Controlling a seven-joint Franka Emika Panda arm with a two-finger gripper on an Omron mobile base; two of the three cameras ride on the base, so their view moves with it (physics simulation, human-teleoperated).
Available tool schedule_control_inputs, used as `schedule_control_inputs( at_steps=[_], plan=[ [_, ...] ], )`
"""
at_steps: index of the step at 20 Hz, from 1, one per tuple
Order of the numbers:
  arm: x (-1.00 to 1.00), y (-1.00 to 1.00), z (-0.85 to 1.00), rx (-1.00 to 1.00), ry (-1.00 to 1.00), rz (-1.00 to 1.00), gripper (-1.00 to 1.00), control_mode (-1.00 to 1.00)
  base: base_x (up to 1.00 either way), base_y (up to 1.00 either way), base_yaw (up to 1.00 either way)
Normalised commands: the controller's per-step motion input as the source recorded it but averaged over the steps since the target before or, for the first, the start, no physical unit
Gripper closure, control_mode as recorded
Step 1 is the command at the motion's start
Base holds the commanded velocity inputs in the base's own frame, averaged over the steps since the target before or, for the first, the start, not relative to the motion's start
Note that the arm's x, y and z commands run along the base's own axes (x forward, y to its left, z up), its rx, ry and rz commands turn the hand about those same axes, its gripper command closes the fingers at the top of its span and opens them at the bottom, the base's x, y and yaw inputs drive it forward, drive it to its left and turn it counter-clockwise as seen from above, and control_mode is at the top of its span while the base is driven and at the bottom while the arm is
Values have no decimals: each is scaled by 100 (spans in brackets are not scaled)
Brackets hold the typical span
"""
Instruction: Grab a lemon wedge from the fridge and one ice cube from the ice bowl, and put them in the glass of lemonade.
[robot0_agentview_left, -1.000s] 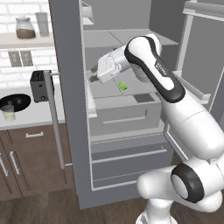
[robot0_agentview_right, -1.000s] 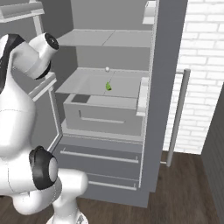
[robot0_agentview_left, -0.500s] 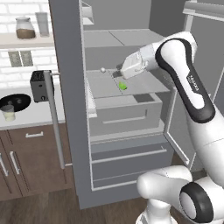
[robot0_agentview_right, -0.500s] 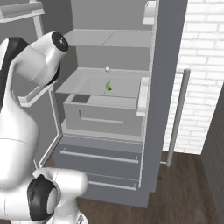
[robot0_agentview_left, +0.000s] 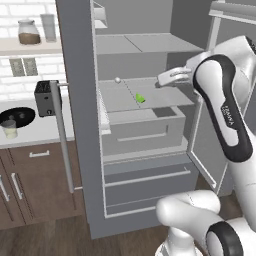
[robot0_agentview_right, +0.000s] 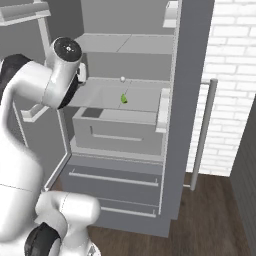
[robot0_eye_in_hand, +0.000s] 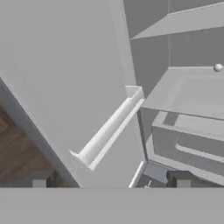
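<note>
The fridge (robot0_agentview_left: 80, 150) stands with both doors swung wide, its interior open to the front. The left door's edge and its long pale bar handle (robot0_agentview_left: 62, 135) jut out towards the camera in the left base view; the right door (robot0_agentview_left: 210, 150) hangs open beside the arm, and in the hand view the left door's inner face carries a narrow door shelf (robot0_eye_in_hand: 109, 129) running diagonally. Inside, a flat upper shelf (robot0_agentview_left: 145, 44) spans the width, and below it a lower shelf (robot0_agentview_left: 145, 97) sits on top of a pulled-forward drawer (robot0_agentview_left: 140, 132). The gap between the two shelves is tall and unobstructed across most of its width.

The lemon wedge (robot0_agentview_left: 140, 99) lies on that lower shelf, near its middle and back from the front lip; the right base view shows it at (robot0_agentview_right: 123, 99). A small white ball (robot0_agentview_left: 117, 79) rests at the rear of the same shelf, well apart from the wedge.

The gripper (robot0_agentview_left: 167, 77) reaches in from the right side of the fridge opening, just under the upper shelf, with its jaws spread wide and nothing between them. It hangs above and to the right of the lemon wedge, clearly apart from it.

On the table (robot0_agentview_left: 35, 132) left of the fridge sit the toaster (robot0_agentview_left: 46, 97), the ice bowl (robot0_agentview_left: 17, 117) and the glass of lemonade (robot0_agentview_left: 9, 129), which stands just in front of the bowl.
</note>
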Motion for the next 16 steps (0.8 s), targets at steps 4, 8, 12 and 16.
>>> schedule_control_inputs(
  at_steps=[4,8,12,16],
  plan=[
    [-1,-91,-20,-14,12,-55,-100,-100,0,0,0],
    [-15,-67,-36,-17,4,-52,-100,-100,0,0,0],
    [-33,-37,-11,-13,6,-40,-100,-100,0,0,0],
    [-35,-4,-16,0,17,-14,-100,-100,0,0,0]
  ],
)
